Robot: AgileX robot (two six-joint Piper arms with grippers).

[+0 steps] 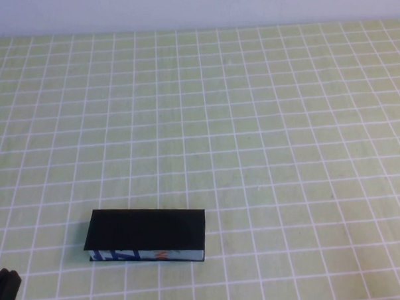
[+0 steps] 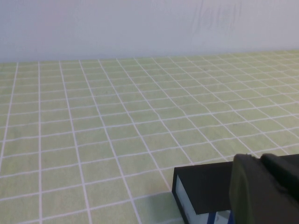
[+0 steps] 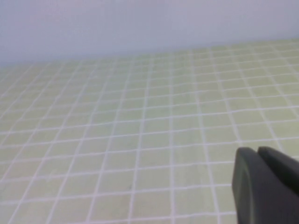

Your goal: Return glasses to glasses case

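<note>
Just closed glasses case [image 1: 146, 231] (left gripper [image 1: 5, 289] near; right gripper [image 3: 266, 184] shut)

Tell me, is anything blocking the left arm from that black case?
Nothing visible. The left end effector sits at the table's near left corner, and only bare checked cloth lies between it and the closed case. The right end effector hovers elsewhere, shut.

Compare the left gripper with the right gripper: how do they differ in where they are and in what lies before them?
The left gripper shows at the high view's near left corner; the right gripper is outside that view.
The left gripper sits close to the closed glasses case; the right gripper faces only the gridded green table.
Both are black, with fingers shut on nothing.
</note>
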